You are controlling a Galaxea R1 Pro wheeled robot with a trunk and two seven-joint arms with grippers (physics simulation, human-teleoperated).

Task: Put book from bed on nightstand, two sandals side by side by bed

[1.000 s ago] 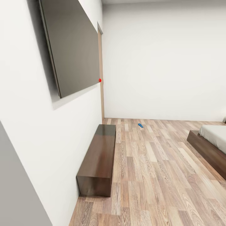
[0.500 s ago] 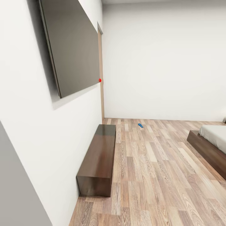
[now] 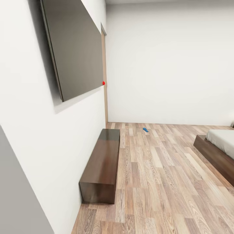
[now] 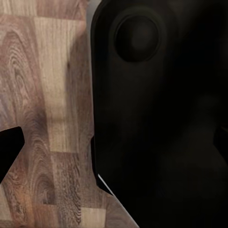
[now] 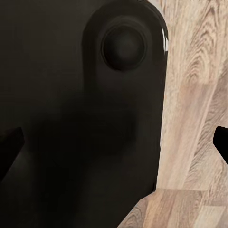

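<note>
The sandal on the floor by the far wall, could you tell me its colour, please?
Bright blue; the sandal shows best in the head view.

wood-plank floor, glossy dark-wood bench

My head view is bright and evenly lit, with no visible light source. The wall panel casts a soft shadow below and beside it on the white wall. The bench top carries a dull sheen. Focus is sharp across the plank floor. Both wrist views are dim, soft and slightly blurred, dominated by dark, near-featureless robot bodywork.
</note>
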